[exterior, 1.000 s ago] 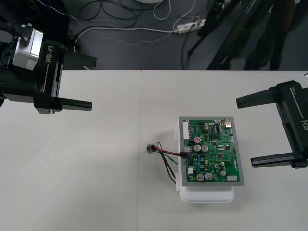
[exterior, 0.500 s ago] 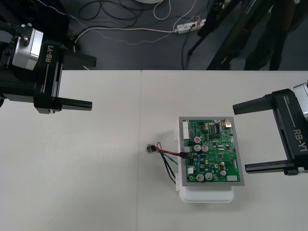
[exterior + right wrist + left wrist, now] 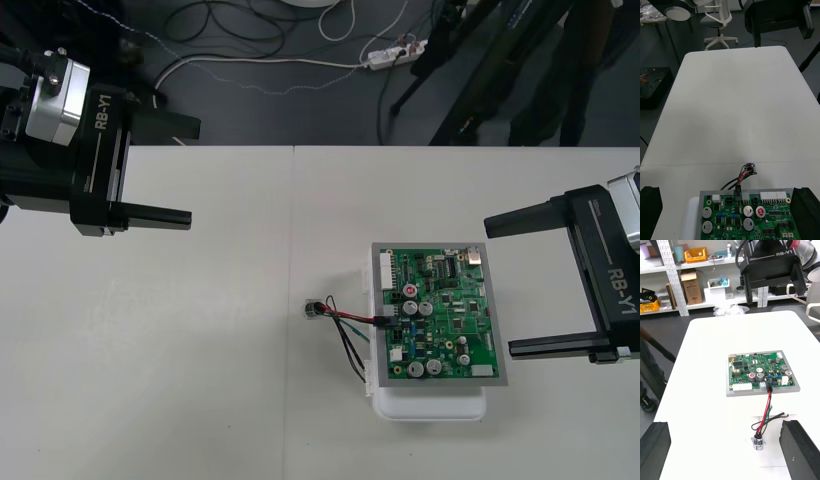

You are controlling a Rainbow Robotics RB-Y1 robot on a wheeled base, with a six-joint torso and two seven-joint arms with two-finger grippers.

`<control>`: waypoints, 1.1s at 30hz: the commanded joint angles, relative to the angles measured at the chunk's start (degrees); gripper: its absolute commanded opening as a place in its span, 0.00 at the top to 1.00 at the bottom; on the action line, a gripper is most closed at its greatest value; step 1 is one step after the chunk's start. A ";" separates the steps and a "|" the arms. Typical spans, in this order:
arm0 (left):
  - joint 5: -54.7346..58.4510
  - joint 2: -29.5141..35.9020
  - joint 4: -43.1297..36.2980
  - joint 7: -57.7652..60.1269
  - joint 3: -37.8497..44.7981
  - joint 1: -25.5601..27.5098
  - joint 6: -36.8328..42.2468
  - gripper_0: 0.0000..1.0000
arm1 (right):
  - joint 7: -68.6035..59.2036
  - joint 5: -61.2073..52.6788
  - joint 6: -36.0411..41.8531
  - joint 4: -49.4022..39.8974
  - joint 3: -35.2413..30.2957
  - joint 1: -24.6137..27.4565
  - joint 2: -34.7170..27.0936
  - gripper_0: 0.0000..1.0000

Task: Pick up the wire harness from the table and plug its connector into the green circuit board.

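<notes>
The green circuit board (image 3: 437,315) sits on its white base (image 3: 428,404) right of the table's middle. The harness's black plug (image 3: 383,321) sits in a connector at the board's left edge, as the right wrist view (image 3: 738,194) and left wrist view (image 3: 769,385) also show. Its red, black and green wires (image 3: 350,340) trail left to the metal socket (image 3: 314,309), which lies on the table. My right gripper (image 3: 500,287) hangs open just right of the board, holding nothing. My left gripper (image 3: 194,170) stands open far off at the table's left.
The white table (image 3: 180,350) stretches wide left of the board. Its far edge meets dark floor with cables (image 3: 300,50). In the left wrist view, the right gripper (image 3: 769,270) stands beyond the board (image 3: 760,371).
My right gripper has shifted a little left, toward the board's right side, and then held still. The harness, board and left arm have not moved.
</notes>
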 commanded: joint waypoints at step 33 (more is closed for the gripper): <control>0.95 2.46 -1.62 2.77 1.70 -0.86 2.60 0.15 | 0.08 0.50 0.06 -0.74 -1.75 0.92 0.71 0.00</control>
